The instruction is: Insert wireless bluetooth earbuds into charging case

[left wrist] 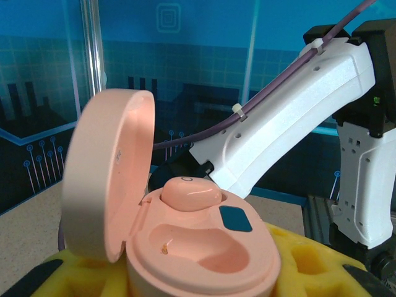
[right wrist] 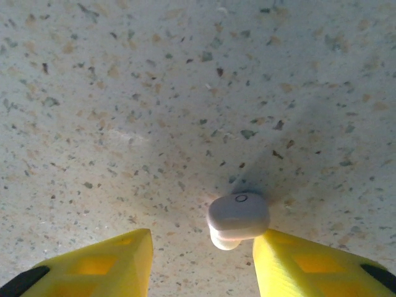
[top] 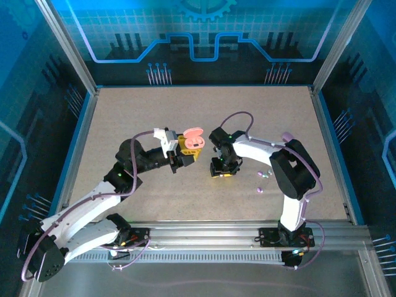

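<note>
My left gripper (top: 185, 153) is shut on the base of a pink charging case (top: 193, 139), held off the table with its lid open. In the left wrist view, the case (left wrist: 204, 247) sits between the yellow fingers (left wrist: 309, 260). One pink earbud (left wrist: 189, 195) is seated in the far slot, and the near slot is empty. My right gripper (top: 221, 172) points down at the table just right of the case. Its yellow fingertips (right wrist: 124, 260) stand apart, so the right gripper (right wrist: 203, 247) is open. A pale earbud (right wrist: 238, 216) lies on the table between them, against the right finger.
More tiny earbuds lie loose on the table right of my right gripper, pale ones (top: 263, 174) and two purple ones (top: 260, 190). The right arm's white link (left wrist: 291, 117) passes close behind the open case. The speckled table (top: 124, 117) is walled by blue panels.
</note>
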